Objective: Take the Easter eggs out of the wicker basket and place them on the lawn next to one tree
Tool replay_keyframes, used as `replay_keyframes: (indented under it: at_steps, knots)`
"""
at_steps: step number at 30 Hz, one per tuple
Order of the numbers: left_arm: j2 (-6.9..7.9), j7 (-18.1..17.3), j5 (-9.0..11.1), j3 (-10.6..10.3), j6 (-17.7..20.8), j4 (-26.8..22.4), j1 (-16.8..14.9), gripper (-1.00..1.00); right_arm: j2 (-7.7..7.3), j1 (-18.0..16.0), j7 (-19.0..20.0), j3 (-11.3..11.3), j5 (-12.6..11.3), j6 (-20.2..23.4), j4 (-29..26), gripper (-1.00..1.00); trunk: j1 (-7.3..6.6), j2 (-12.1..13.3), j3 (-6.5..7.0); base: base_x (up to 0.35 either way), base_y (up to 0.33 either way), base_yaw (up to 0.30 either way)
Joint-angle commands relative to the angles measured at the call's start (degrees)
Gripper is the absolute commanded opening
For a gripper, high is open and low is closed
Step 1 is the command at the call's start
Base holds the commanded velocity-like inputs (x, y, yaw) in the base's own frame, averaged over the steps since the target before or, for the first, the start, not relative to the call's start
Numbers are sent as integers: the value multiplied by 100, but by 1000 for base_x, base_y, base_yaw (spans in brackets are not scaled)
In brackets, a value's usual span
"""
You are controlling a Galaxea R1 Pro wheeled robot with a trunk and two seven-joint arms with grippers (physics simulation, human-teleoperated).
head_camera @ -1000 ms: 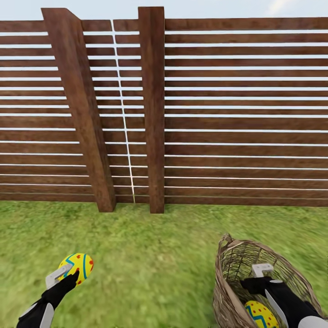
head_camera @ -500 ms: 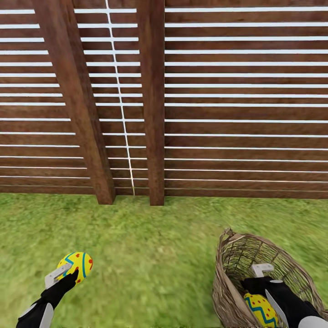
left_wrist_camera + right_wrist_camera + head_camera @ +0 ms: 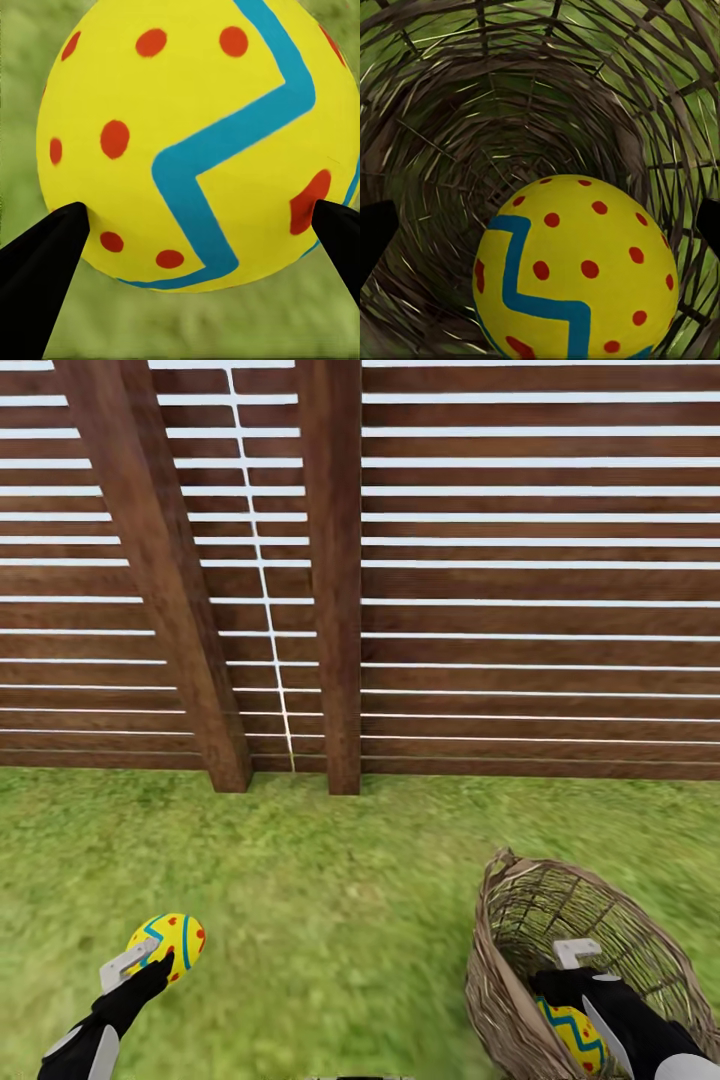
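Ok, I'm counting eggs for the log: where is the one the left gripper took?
In the head view it sits low on the left: the egg is clamped in the left gripper above the lawn, well apart from the wicker basket at lower right.

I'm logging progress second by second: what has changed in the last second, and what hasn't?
The head camera tipped down: the fence slid up and the sky left the picture. The egg in the wicker basket now sits tucked under the right gripper, less of it showing. Unchanged: the left gripper holds its egg over the lawn, and the right arm reaches into the basket.
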Motion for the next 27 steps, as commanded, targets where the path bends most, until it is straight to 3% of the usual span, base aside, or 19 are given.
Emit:
replay_keyframes:
  at_steps: [1,14,27]
  knots:
    - [-5,-47,5,28,42,-6,-6,-100,-7,-1,-1,39,-27,32,-11,100,1,-4,-28,0,0,0]
    - [-14,-47,5,28,41,0,-7,-100,-7,-1,-9,55,-27,32,-13,100,35,-21,-316,0,0,0]
    - [-8,-47,5,28,41,7,-6,-100,0,-1,-10,59,-27,32,-6,100,35,-21,-316,0,-52,0]
